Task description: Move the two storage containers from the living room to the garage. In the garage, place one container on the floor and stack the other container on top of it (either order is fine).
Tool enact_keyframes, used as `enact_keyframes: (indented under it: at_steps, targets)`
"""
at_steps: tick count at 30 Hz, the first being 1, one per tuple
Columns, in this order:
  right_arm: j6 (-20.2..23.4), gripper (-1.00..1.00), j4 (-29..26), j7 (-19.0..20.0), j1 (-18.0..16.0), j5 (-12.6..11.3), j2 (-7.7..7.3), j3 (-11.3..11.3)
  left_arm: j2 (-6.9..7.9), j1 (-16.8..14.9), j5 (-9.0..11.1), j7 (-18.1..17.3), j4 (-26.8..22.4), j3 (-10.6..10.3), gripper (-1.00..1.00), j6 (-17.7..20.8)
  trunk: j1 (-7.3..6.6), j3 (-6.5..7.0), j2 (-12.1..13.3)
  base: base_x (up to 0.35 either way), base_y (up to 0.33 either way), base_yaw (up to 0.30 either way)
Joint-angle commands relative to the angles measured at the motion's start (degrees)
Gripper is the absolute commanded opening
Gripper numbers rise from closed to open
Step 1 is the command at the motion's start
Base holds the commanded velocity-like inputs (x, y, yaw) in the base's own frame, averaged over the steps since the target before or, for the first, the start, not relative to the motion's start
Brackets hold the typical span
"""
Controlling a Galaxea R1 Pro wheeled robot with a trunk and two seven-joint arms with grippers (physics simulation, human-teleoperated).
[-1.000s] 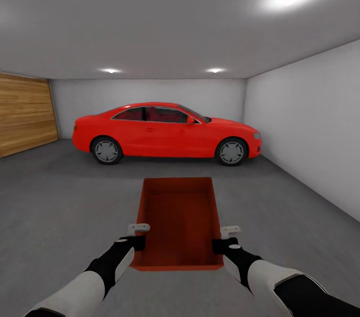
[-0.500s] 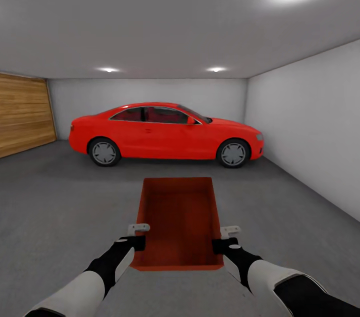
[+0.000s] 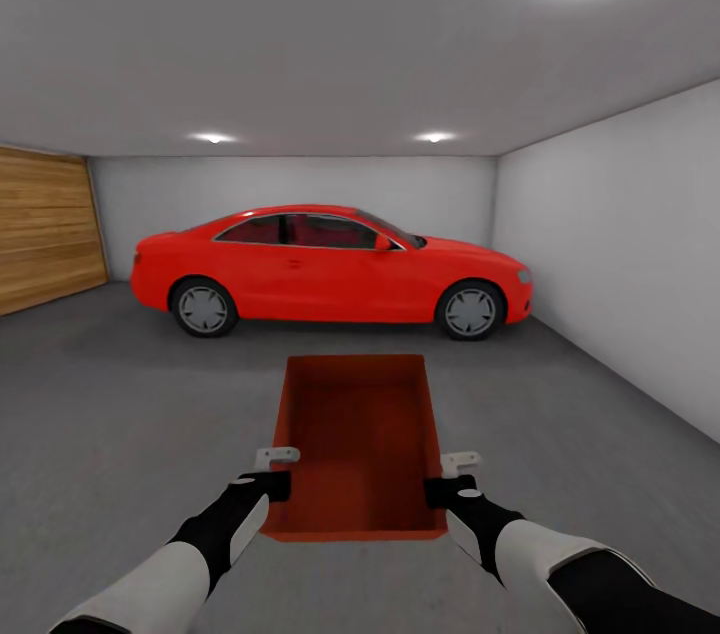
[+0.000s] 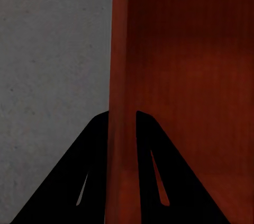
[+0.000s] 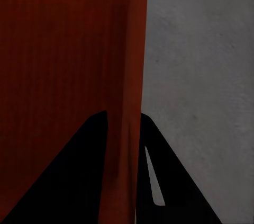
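Head view: one storage container [image 3: 360,439], clamped at its side walls by left gripper [image 3: 272,474] and right gripper [image 3: 452,477], is carried in the garage before the red car [image 3: 330,264], unplaced; stacking remains.

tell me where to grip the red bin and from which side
Grip the storage container on its two long side walls near the end facing the robot, one gripper per side, coming from that near end. The walls are thin and upright, so fingers fit astride the rim, as the left gripper and right gripper do now. The open top leaves the inner faces free.
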Motion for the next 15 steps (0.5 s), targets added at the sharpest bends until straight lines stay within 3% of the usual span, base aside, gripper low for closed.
enact_keyframes:
  at_steps: [1,15]
  targets:
    - [-0.26,-1.0,0.18,-0.07,-0.03,-0.86,0.21,-0.18,-0.02,-0.07,-0.5,0.86,-0.83,1.02,-1.0,0.38,0.05,-0.1,-0.08,0.322,0.0,0.0]
    - [-0.26,-1.0,0.18,-0.07,-0.03,-0.86,0.17,-0.18,-0.02,-0.07,-0.5,0.86,-0.83,1.02,-1.0,0.38,0.05,-0.1,-0.08,0.322,0.0,0.0]
